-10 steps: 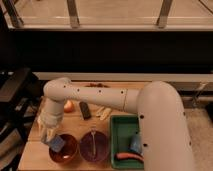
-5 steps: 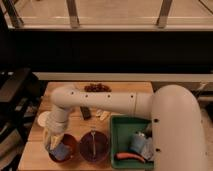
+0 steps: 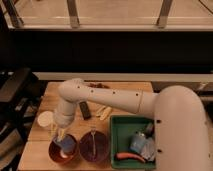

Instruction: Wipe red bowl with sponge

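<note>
The red bowl (image 3: pixel 56 154) sits at the front left corner of the wooden table. The blue-grey sponge (image 3: pixel 67 145) is inside it, high up at the bowl's far rim. My gripper (image 3: pixel 62 137) slants down from the white arm over the bowl, shut on the sponge, its pale fingers (image 3: pixel 58 133) reaching down to the sponge's top. The arm covers part of the bowl's far rim.
A dark purple bowl (image 3: pixel 94 147) stands right beside the red one. A green bin (image 3: pixel 120 131) at the right holds a pale blue cup (image 3: pixel 137 141) and an orange carrot-like thing (image 3: pixel 130 157). A white disc (image 3: pixel 45 119), a dark bar (image 3: pixel 85 110) and wooden utensils (image 3: pixel 104 112) lie behind.
The gripper shifted slightly right from above the bowl's left edge, and the sponge moved right with it.
</note>
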`<state>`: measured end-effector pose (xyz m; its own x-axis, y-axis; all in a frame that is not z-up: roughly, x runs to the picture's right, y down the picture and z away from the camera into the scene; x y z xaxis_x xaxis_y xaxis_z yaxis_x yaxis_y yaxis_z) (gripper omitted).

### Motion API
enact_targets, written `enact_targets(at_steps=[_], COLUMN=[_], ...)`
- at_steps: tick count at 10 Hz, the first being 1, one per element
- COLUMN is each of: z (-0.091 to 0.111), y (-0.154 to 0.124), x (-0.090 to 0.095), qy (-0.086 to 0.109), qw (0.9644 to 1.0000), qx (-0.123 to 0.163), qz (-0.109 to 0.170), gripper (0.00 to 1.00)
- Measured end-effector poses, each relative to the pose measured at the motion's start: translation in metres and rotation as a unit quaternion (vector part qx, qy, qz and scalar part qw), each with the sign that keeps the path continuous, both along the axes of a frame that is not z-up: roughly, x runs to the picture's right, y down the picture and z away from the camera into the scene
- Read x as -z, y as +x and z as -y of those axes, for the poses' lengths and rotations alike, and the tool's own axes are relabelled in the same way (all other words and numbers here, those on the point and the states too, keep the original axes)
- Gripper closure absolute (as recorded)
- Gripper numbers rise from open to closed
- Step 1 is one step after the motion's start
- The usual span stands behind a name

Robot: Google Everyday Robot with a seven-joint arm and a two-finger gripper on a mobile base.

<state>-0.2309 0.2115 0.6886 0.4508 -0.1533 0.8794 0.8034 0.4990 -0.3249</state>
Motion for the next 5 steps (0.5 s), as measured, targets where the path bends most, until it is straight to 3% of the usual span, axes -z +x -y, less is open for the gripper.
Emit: enact_targets(at_steps=[3,5], z=[-0.001,-0.01], y=[-0.032,-0.037], x=[-0.001,0.005], qy=[0.004,-0.001], qw=[0.9994,0.9988], qx=[0.015,0.023], qz=[0.032,0.042], gripper=[1.0,1.0])
